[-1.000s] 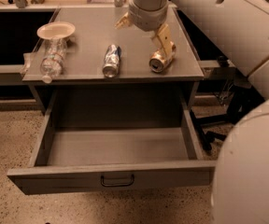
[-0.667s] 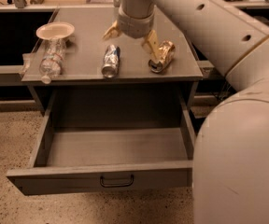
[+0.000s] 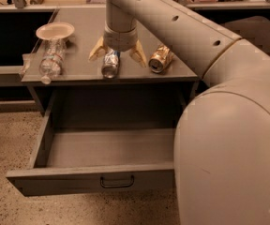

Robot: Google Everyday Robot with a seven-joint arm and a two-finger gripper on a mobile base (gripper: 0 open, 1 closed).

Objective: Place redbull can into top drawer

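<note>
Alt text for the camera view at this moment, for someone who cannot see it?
The gripper hangs low over the cabinet top, jaws open on either side of the redbull can, which lies on its side. The top drawer below stands pulled out. A gold can and a clear plastic bottle lie on the same top.

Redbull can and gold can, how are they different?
The redbull can is silvery-blue; the gold can is shiny gold. The redbull can is about as thick as the gold can. The gripper hangs over the redbull can with its jaws open on either side, while the gold can lies free beside it. Both lie on their sides on the cabinet top.
</note>
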